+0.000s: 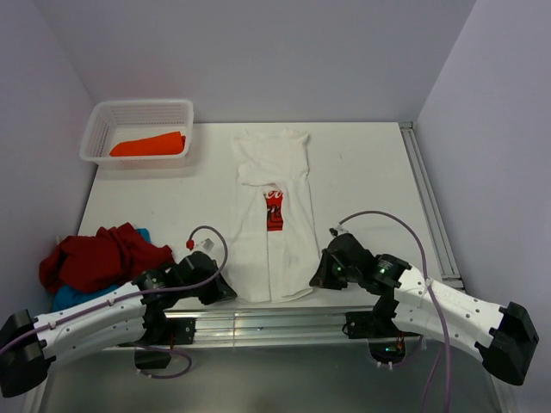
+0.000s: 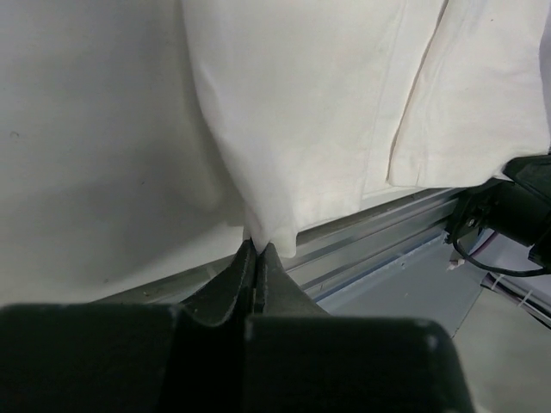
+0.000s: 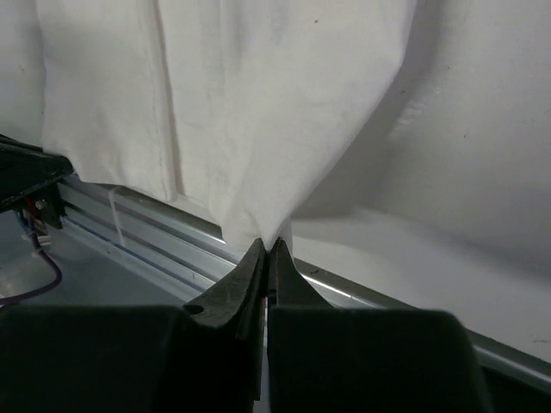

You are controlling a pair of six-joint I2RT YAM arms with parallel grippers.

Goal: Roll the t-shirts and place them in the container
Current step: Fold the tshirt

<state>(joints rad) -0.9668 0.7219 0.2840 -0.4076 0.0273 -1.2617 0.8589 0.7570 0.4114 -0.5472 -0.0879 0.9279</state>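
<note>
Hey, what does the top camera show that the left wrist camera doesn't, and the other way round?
Only the top view: the white basket holding the orange tee, the dark red tee heaped at the left over the blue tee, and the red chest print. Only the left wrist view: the left gripper up close, shut on a near corner of the white t-shirt. Both: that shirt on the table and the metal rail along its near edge.

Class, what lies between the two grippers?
The near hem of the white t-shirt, with the left gripper and right gripper each pinching a corner; top view shows it.
</note>
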